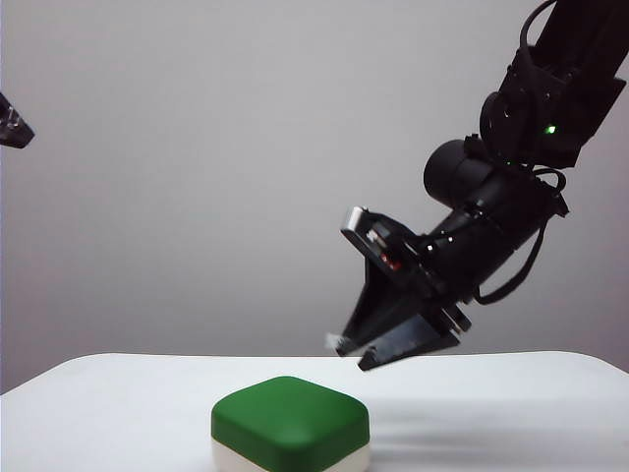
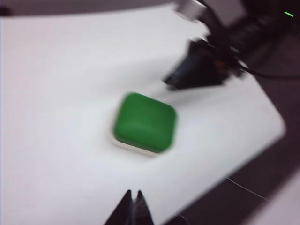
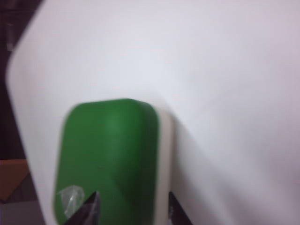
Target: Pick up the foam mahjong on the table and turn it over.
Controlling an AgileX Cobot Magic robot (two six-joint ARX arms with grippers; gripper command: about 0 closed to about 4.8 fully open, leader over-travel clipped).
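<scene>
The foam mahjong (image 1: pixel 290 418) lies flat on the white table (image 1: pixel 118 403) near its front edge, dark green half up, with a cream band showing along its lower edge. My right gripper (image 1: pixel 352 354) hangs open just above and to the right of it, tilted down, not touching it. In the right wrist view the block (image 3: pixel 108 150) fills the space ahead of the open right gripper (image 3: pixel 133 194). The left wrist view shows my left gripper (image 2: pixel 133 192) shut and empty, well short of the block (image 2: pixel 145 119), and the right gripper (image 2: pixel 169 82) beyond it.
The table's rounded corner (image 2: pixel 276 126) and edge lie close to the block, with dark floor beyond. A dark part of the left arm (image 1: pixel 15 123) sits high at the left edge of the exterior view. A plain grey wall stands behind.
</scene>
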